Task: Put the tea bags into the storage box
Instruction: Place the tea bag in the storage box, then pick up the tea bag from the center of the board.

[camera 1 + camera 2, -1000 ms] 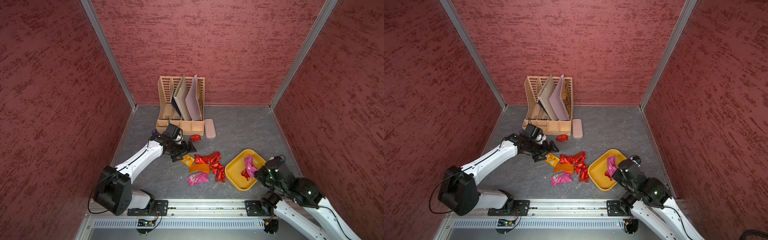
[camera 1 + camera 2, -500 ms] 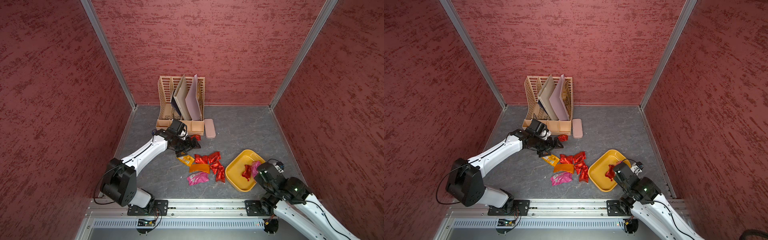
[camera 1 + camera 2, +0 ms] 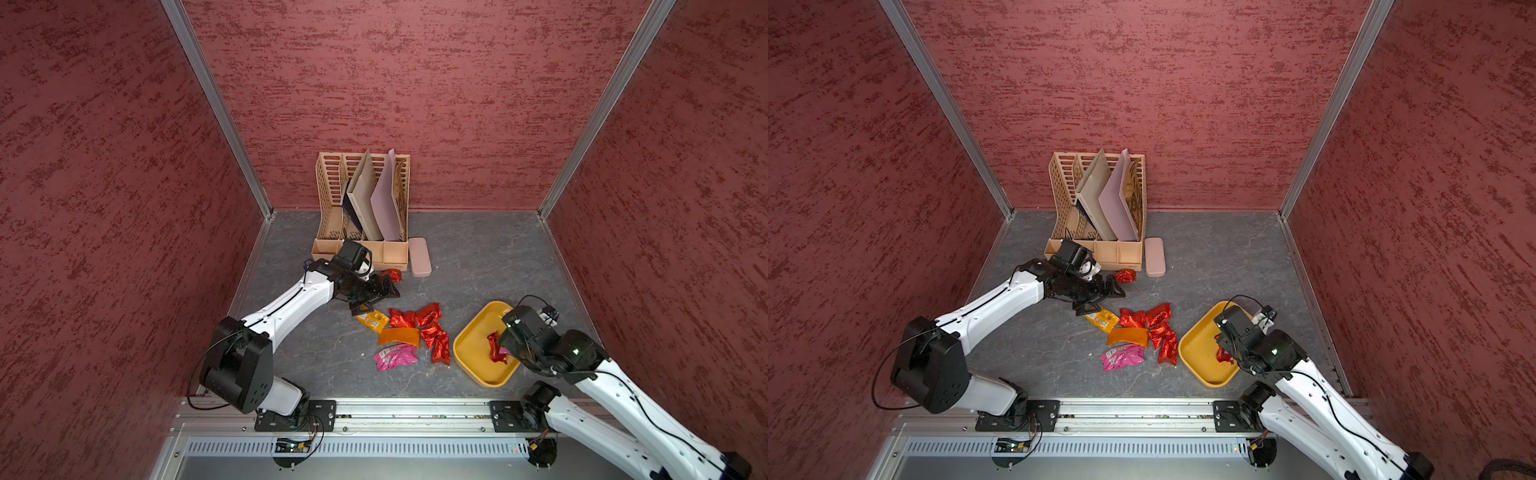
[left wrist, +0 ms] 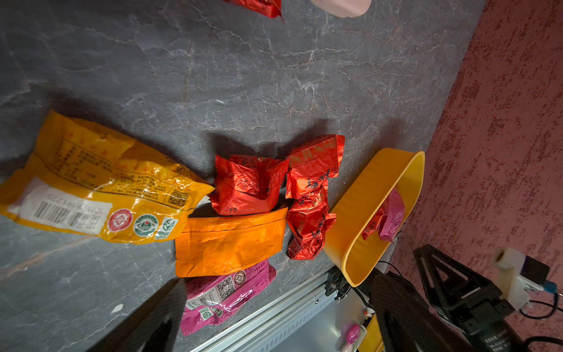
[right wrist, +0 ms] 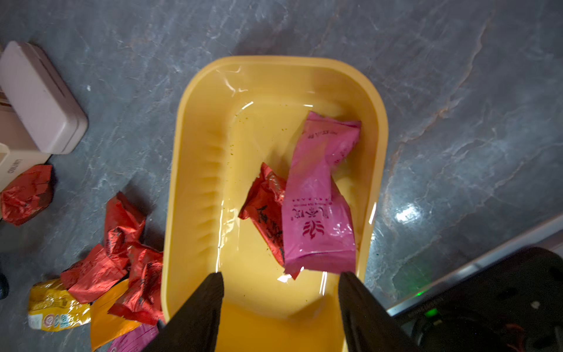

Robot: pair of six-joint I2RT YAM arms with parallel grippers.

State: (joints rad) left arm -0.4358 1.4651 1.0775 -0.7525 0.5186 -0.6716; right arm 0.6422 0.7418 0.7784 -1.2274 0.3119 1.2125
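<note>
The storage box [image 3: 473, 345] is a yellow tray at the front right, also seen in the right wrist view [image 5: 274, 61]. A pink tea bag [image 5: 316, 207] and a red one [image 5: 265, 210] lie in it. My right gripper [image 5: 280, 274] hangs open just above them, holding nothing. On the table lie several red tea bags [image 3: 428, 328], an orange one [image 3: 399, 336], a yellow one [image 3: 372, 321] and a pink one [image 3: 395, 357]. A lone red bag [image 3: 391, 274] sits farther back. My left gripper [image 3: 376, 298] is open and empty between it and the yellow bag.
A beige slotted file organiser [image 3: 361, 199] with folders stands against the back wall. A flat pink case [image 3: 419, 262] lies beside it. Red walls close three sides, and a metal rail [image 3: 395, 415] runs along the front edge.
My right gripper lowered the pink tea bag into the storage box and opened, leaving it beside the red one. My left arm barely moved, staying open.
</note>
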